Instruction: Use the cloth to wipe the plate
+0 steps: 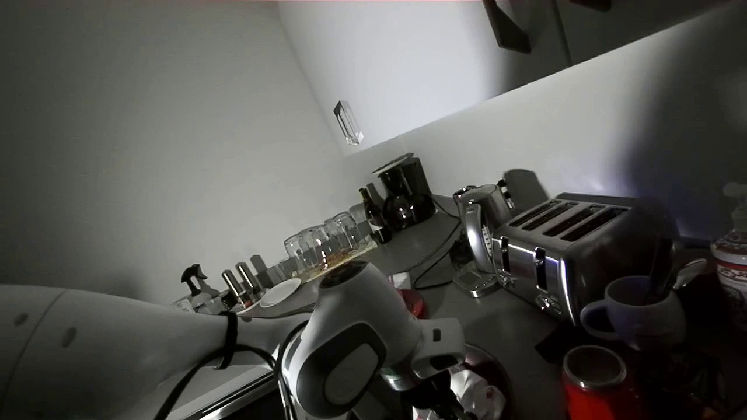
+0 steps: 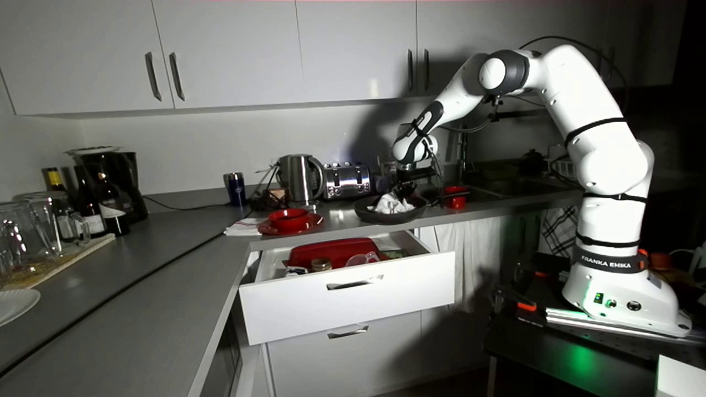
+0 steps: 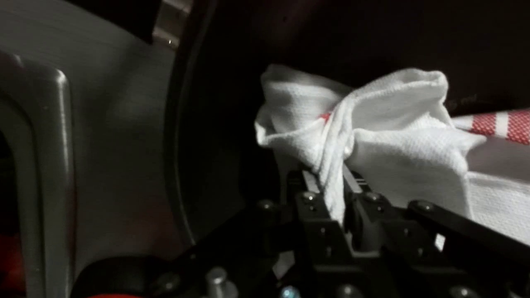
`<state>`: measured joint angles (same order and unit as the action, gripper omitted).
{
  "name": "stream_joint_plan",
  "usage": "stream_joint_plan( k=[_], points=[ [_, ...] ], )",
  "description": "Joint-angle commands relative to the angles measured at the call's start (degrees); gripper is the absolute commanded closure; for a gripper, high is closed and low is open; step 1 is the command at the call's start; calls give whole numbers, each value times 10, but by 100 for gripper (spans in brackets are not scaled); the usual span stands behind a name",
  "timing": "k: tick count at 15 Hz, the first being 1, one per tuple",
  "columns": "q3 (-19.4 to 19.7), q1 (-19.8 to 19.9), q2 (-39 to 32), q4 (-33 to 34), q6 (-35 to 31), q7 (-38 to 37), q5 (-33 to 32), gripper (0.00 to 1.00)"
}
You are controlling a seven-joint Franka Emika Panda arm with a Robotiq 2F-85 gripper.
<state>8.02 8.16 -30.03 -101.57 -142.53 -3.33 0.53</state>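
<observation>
The cloth is white with red stripes and lies crumpled in a dark round pan; it shows in the wrist view [image 3: 401, 153] and in both exterior views [image 1: 475, 395] [image 2: 390, 204]. My gripper [image 3: 329, 182] points down into the pan and is shut on a fold of the cloth, which rises between the fingers. The gripper also shows in an exterior view [image 2: 405, 189]. The pan [image 2: 380, 218] stands on the counter, and its rim [image 3: 176, 124] curves left of the cloth in the wrist view. A white plate [image 2: 16, 306] lies on the left counter, away from the gripper.
A red bowl [image 2: 289, 219] sits on a red plate [image 2: 269, 228] beside the pan. A toaster [image 2: 346, 181] and a kettle [image 2: 299, 179] stand behind. A red cup [image 2: 455, 198] is right of the pan. An open drawer [image 2: 353, 300] juts out below.
</observation>
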Motion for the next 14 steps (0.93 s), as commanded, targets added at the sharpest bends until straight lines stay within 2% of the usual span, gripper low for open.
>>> stream_joint_plan(
  k=[1, 8, 14],
  points=[
    [6, -6, -21, 14, 15, -16, -11, 92],
    [7, -14, -13, 16, -2, -15, -26, 92],
    [7, -27, -27, 57, 14, -27, -35, 92]
  ],
)
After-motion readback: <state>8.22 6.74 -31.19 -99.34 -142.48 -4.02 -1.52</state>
